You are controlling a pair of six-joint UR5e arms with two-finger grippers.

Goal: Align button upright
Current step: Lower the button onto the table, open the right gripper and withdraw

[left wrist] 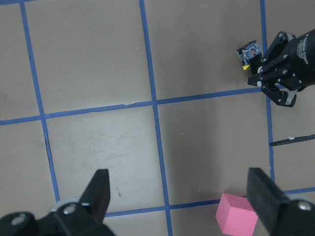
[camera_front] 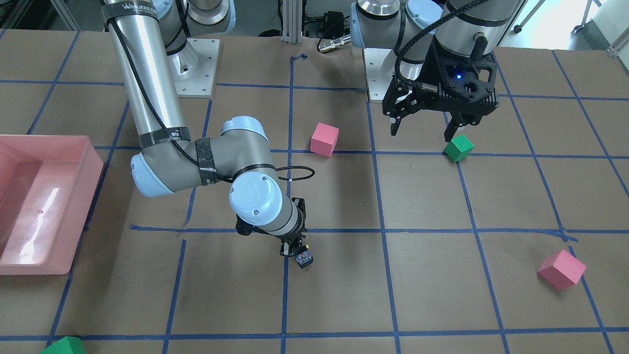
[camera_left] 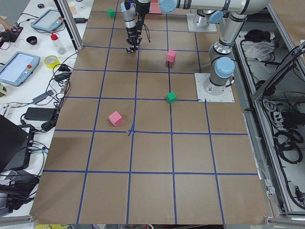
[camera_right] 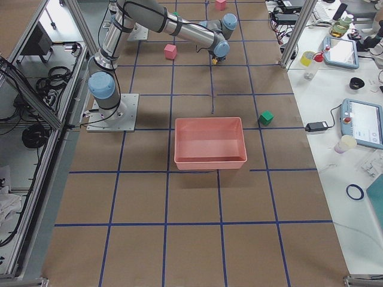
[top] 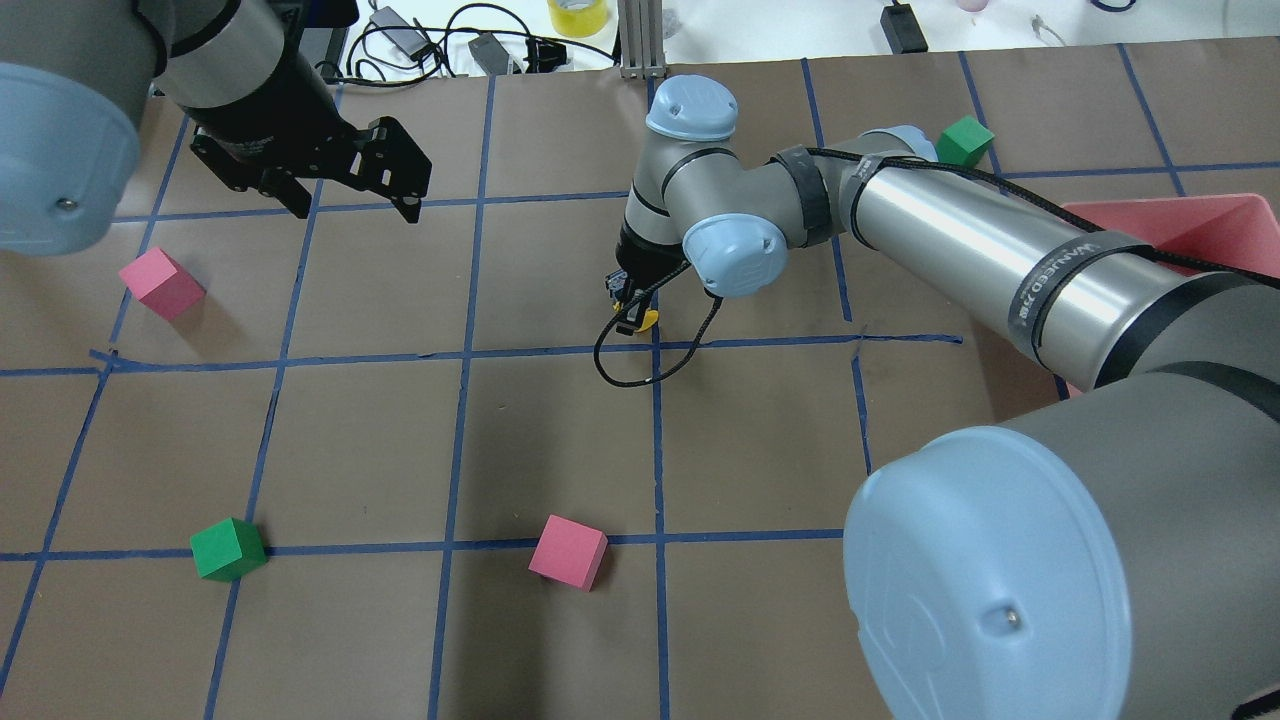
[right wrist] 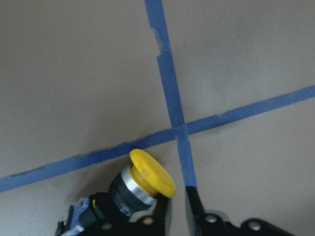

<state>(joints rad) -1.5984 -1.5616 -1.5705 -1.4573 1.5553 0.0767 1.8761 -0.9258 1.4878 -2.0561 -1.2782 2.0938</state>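
Observation:
The button [right wrist: 147,179], with a yellow cap, black body and pale base, lies tilted on the brown table at a crossing of blue tape. It also shows in the front view [camera_front: 305,258], the overhead view [top: 647,319] and the left wrist view [left wrist: 247,52]. My right gripper [right wrist: 178,202] [camera_front: 293,250] is low over the table. Its fingers are close together with nothing between them, and the button sits just beside one fingertip [right wrist: 160,216]. My left gripper [camera_front: 426,129] [top: 355,205] is open and empty, raised high above the table.
A pink cube [camera_front: 325,139] lies between the arms and another [camera_front: 561,269] at the front. A second green cube [camera_front: 64,345] is at the table edge. A pink bin [camera_front: 73,206] stands on the right arm's side. A black cable loops beside the right wrist.

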